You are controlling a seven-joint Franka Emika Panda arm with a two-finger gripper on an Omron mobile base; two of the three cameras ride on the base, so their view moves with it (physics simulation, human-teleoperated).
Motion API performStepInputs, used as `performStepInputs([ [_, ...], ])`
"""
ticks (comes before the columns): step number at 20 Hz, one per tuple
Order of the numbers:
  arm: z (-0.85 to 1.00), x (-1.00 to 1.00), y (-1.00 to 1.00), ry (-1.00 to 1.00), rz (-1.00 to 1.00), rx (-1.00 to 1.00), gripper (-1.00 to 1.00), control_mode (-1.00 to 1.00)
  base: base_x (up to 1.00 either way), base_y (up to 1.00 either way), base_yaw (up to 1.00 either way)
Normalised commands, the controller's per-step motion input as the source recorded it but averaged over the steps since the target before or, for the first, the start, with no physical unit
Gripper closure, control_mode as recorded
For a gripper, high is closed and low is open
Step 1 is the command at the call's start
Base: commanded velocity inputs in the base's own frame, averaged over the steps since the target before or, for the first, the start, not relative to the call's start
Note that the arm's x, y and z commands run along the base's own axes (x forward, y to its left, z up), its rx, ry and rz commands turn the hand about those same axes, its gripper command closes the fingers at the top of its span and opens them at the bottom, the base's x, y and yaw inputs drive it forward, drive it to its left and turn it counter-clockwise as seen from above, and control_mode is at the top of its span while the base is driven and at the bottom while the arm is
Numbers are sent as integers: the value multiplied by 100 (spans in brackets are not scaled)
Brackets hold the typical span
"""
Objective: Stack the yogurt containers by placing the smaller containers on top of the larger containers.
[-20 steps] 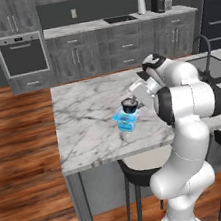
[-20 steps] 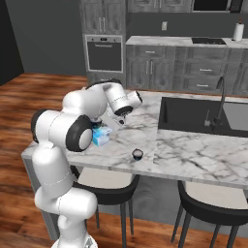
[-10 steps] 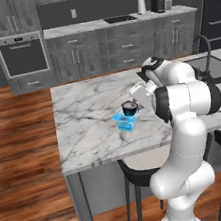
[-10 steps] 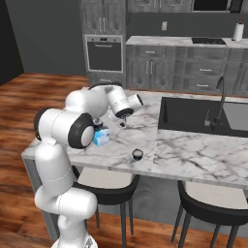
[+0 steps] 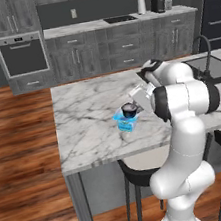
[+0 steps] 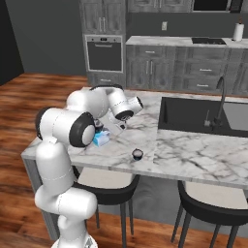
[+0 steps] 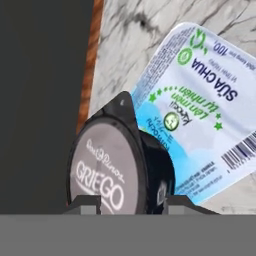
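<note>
While clamped in the end effector (image 7: 131, 204): dark cup (image 7: 117, 162), upright over blue tub (image 7: 200, 115).

glossy white arm (image 5: 182, 121), dark joints

a marble counter (image 5: 89, 121) is flanked by black stools (image 6: 220, 198), wood floor (image 5: 24, 161), grey cabinets (image 5: 118, 50), a wall oven (image 5: 23, 55).

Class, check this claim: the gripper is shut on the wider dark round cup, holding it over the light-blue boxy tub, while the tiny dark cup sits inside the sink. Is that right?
One detail is wrong. The tiny dark cup stands on the marble counter, near its front edge, not inside the sink; the right base view shows this. The rest holds: the gripper is shut on the wider dark round cup, over the light-blue boxy tub.
</note>
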Motion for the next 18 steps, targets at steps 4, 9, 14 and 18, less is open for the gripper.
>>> performStepInputs([
  [4, -4, 13, 0, 0, 0, 0, 100, -100, 0, 0, 0],
  [9, -3, 19, 0, 0, 0, -1, 100, -100, 0, 0, 0],
  [14, -11, 18, 0, 0, -1, -2, 100, -100, 0, 0, 0],
  [18, -16, 21, 0, 0, 0, -4, 100, -100, 0, 0, 0],
])
